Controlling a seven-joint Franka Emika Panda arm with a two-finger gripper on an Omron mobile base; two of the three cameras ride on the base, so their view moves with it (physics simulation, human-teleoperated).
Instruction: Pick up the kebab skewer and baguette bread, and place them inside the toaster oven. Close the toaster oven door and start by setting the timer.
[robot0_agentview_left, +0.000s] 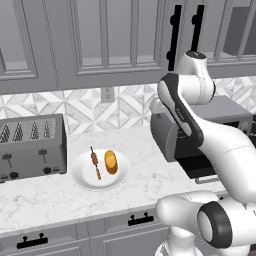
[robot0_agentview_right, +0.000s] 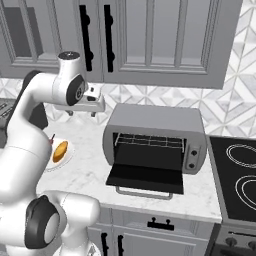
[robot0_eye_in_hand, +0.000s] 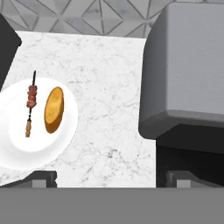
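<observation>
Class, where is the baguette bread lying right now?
The baguette bread lies on the white plate on the marble counter, just right of the kebab skewer, between the slotted toaster and the toaster oven.
</observation>
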